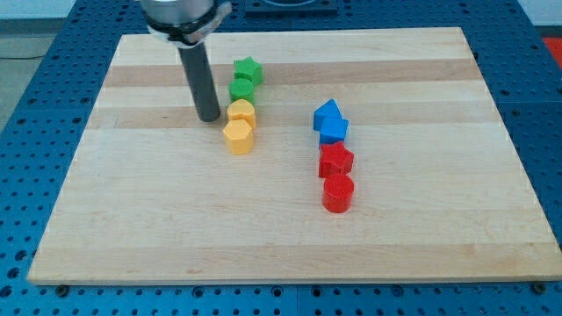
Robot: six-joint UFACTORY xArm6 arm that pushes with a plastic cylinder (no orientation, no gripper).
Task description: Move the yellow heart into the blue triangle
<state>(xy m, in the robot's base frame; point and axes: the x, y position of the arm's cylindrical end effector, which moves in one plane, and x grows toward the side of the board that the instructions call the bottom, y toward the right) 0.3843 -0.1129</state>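
Note:
My tip [209,118] rests on the wooden board [132,219], just to the view's left of the yellow heart [241,111], with a small gap between them. The heart stands in a column of blocks, touching the yellow pentagon-like block [238,137] below it. The blue triangle [326,113] lies to the view's right of the heart, about a hand's width away, touching a blue cube [335,132] just below it.
A green star [248,69] and a green block [241,89] stand directly above the yellow heart. A red star [335,160] and a red cylinder [338,193] stand below the blue cube. The board lies on a blue perforated table [35,105].

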